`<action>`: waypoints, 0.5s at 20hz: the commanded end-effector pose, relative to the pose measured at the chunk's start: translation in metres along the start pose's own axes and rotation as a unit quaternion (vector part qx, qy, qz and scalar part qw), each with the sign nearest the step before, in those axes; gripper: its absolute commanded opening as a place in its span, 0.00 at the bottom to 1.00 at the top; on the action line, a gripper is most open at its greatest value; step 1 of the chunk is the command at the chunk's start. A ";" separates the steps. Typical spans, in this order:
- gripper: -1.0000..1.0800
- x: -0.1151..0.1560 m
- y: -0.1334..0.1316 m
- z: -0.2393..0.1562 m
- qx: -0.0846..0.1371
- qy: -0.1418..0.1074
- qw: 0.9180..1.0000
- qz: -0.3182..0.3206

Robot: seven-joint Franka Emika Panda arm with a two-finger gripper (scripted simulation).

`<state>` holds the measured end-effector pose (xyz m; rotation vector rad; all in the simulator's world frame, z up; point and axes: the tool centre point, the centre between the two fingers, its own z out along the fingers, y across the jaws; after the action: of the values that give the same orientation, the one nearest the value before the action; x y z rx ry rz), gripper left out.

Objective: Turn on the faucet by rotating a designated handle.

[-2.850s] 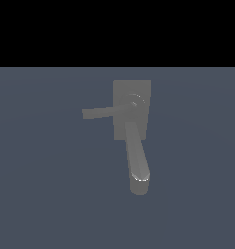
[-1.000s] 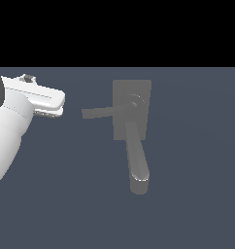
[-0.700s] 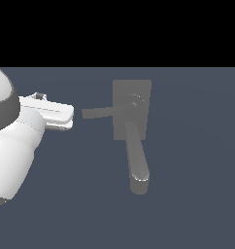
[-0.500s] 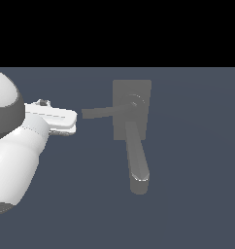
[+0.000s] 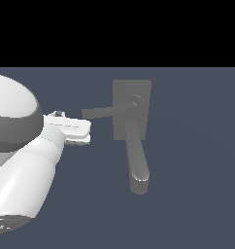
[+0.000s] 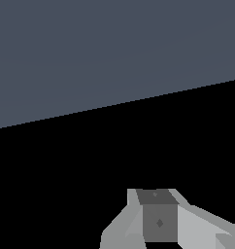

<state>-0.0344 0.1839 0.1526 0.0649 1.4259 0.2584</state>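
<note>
The grey faucet (image 5: 132,87) rests on the dark floor with a flat base plate, a round hub (image 5: 135,102) and a thick spout (image 5: 138,165) that has a glossy tip. Its handle (image 5: 102,112) is a thin bar that sticks out from the hub toward the exterior view's left. My gripper's tip is just below the handle's free end, with no clear gap between them. In the wrist view the fingers (image 6: 159,219) meet as one block with no gap and nothing held. The faucet is out of that view.
My bulky white arm (image 5: 20,160) fills the exterior view's left side. Dark grey floor (image 5: 197,160) lies all around the faucet, and black background sits above it.
The arm entered from the exterior view's left and moved steadily right, bringing the gripper close to the handle's free end. The faucet and handle have not moved.
</note>
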 end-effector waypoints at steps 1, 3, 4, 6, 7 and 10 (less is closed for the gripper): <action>0.00 0.002 -0.009 -0.002 0.003 0.005 1.000 -0.012; 0.00 0.000 -0.017 -0.004 0.006 0.006 1.000 -0.021; 0.00 -0.002 -0.021 -0.005 0.008 0.007 1.000 -0.025; 0.00 -0.005 -0.028 -0.006 0.013 0.008 0.999 -0.032; 0.00 -0.006 -0.031 -0.007 0.014 0.009 0.999 -0.034; 0.00 -0.004 -0.035 -0.010 0.016 0.017 0.999 -0.041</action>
<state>-0.0388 0.1502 0.1493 0.0331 1.4550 0.1771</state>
